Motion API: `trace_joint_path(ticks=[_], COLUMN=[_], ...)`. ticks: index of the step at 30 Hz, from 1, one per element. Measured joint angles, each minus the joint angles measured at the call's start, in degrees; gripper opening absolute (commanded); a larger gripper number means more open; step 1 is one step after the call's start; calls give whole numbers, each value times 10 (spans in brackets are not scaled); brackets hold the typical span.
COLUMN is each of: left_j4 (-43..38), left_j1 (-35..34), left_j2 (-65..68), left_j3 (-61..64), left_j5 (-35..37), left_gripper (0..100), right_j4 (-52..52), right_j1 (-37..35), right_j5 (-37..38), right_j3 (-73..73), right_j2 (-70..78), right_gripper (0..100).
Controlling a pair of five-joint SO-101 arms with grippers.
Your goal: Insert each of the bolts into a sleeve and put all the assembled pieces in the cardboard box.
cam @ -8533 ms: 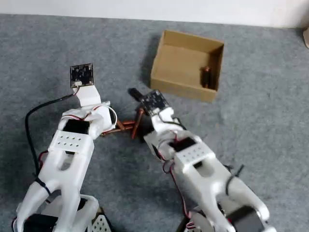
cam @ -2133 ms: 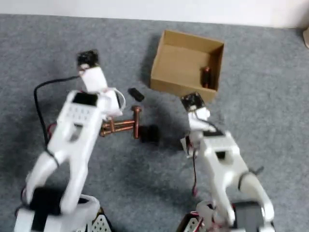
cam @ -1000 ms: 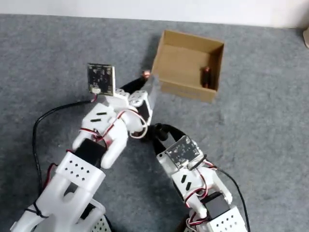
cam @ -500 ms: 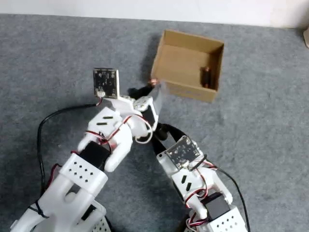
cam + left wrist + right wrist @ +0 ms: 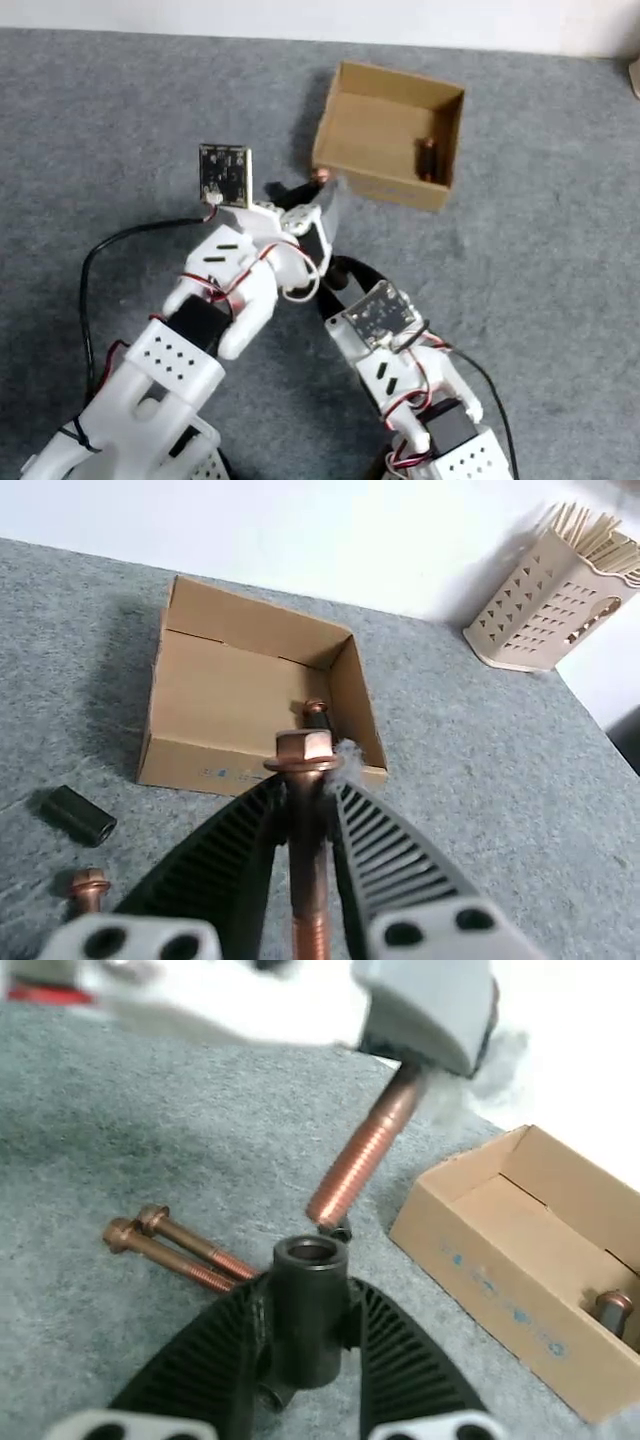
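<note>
My left gripper (image 5: 308,798) pinched a copper bolt (image 5: 304,748) by its shank, hex head jutting past the jaws, the cardboard box (image 5: 230,772) just beyond. My right gripper (image 5: 308,1310) clamped a black sleeve (image 5: 310,1270) upright, open bore up; the bolt's threaded tip hung close above it.

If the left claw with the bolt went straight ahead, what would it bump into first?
Probably the cardboard box. The left gripper points its bolt at the box's near wall. Height is hard to judge, so it might pass over the rim instead.
</note>
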Motion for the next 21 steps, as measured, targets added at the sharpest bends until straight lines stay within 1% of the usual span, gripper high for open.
trace_joint_path(ticks=[7, 17, 21], left_j4=[-3, -12, -14], left_j1=[18, 18, 18], left_j2=[-5, -7, -9], left_j3=[31, 40, 52], left_j5=[4, 4, 4], left_gripper=[5, 5, 5], right_j4=[1, 1, 2], right_j1=[9, 17, 37], right_j5=[0, 0, -28], right_j3=[0, 0, 0], right_j2=[1, 1, 1], right_gripper=[5, 5, 5])
